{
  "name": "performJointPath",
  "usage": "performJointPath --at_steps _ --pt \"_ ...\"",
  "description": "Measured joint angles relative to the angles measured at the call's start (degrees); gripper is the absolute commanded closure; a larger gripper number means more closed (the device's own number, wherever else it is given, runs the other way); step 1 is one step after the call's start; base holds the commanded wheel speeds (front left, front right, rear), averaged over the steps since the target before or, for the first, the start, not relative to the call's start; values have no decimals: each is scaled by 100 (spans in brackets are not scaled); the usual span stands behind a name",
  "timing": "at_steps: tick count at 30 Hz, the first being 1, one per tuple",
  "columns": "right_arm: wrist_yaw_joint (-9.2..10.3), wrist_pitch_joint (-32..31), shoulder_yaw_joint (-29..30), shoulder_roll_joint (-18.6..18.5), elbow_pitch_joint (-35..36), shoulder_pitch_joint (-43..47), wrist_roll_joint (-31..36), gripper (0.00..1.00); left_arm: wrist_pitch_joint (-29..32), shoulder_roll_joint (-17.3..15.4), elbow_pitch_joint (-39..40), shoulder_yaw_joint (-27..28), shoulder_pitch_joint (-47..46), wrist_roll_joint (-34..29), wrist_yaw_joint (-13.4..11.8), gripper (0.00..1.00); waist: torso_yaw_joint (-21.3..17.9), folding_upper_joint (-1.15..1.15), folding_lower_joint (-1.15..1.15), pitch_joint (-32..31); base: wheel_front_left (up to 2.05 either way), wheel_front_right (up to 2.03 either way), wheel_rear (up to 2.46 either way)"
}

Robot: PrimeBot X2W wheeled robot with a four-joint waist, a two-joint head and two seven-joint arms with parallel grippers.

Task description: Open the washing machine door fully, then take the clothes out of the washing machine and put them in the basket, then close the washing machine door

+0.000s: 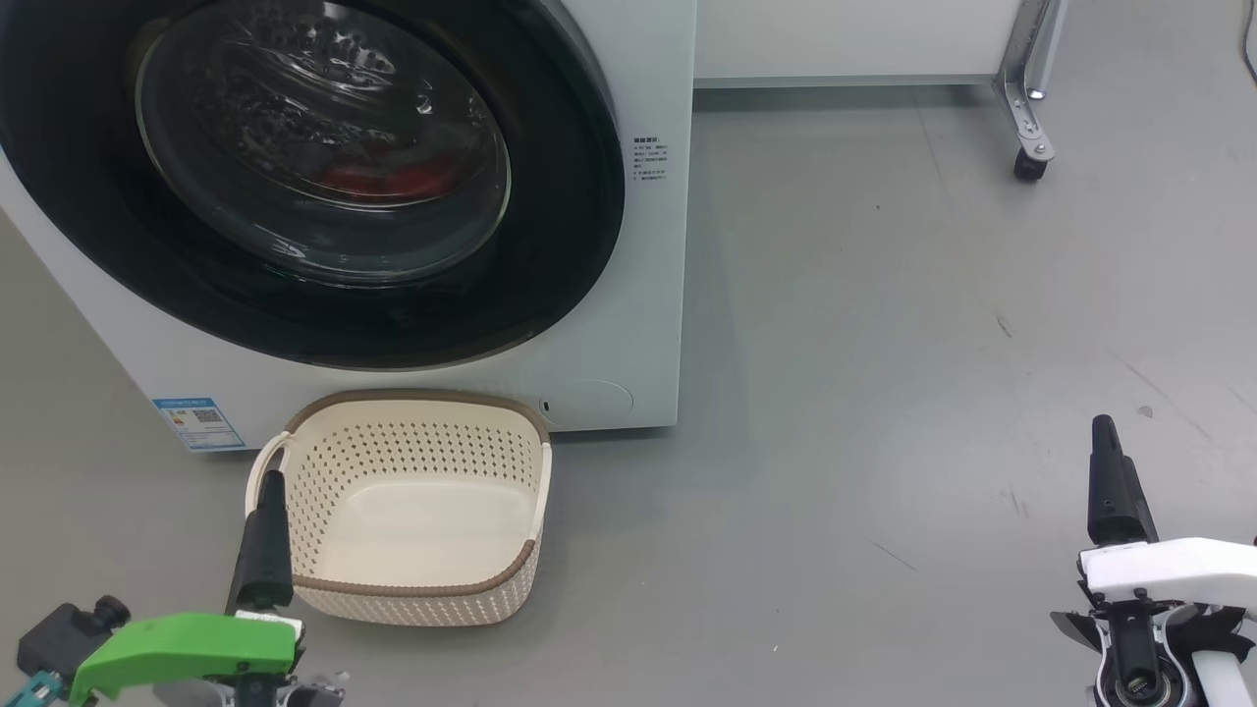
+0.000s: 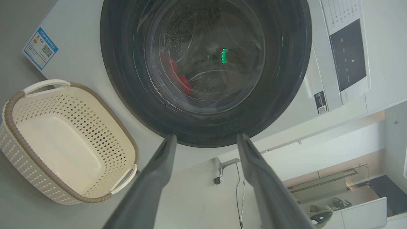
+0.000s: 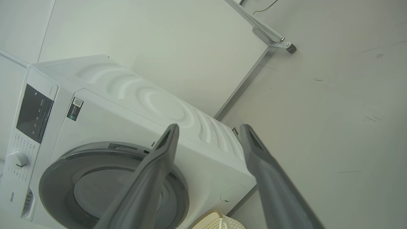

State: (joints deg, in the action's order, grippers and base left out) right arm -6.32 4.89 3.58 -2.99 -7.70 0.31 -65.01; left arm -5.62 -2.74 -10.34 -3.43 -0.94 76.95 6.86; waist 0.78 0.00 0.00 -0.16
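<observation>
I'm at the very first step: the washing machine door [image 1: 324,177] is shut flat against the washing machine [image 1: 628,324], and the red clothes [image 1: 388,177] lie low in the drum behind the glass. The basket [image 1: 422,601] stands on the floor [image 1: 884,393] just in front of the machine, below the door, with nothing in it. The left gripper [image 2: 206,136] has its jaws spread wide and holds nothing; it sits near me, by the basket's left handle, looking up at the door. The right gripper [image 3: 210,125] is just as wide open and empty, well off to the right of the machine over bare floor. In the right wrist view I make out what looks like a grip recess [image 3: 122,147] on the door's right edge, so I judge the hinge is on the left and the right arm is the one to use. I'd bring it in far and left, slip one finger behind that recess, close gently, and pull toward me along the door's arc rather than straight back. I'd hold the left arm low and clear of the swing. I can't tell whether the door's lower edge passes above the basket rim, so I'd open slowly and watch there.
</observation>
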Motion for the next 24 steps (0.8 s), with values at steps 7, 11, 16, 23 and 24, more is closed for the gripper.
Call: performJointPath --at_steps 7,11,16,23,24 --pt "96 101 -120 2 59 19 523 0 -88 1 11 -37 1 -706 0 0 3 0 0 9 0 0 0" --pt "142 158 -233 0 67 23 846 0 -160 2 5 -97 2 -1274 1 0 2 0 0 13 0 0 0" --pt "194 256 -367 -69 88 37 1362 0 -230 1 -3 -202 3 -1963 -1 0 -2 0 0 20 0 0 0" --pt "282 374 -532 -94 88 94 1992 0 -354 1 -25 -376 3 -2927 -113 0 -4 0 0 26 0 0 0" --pt "296 398 -560 -109 87 111 2093 0 -359 1 -32 -386 3 -3023 -135 0 -4 0 0 27 0 0 0"
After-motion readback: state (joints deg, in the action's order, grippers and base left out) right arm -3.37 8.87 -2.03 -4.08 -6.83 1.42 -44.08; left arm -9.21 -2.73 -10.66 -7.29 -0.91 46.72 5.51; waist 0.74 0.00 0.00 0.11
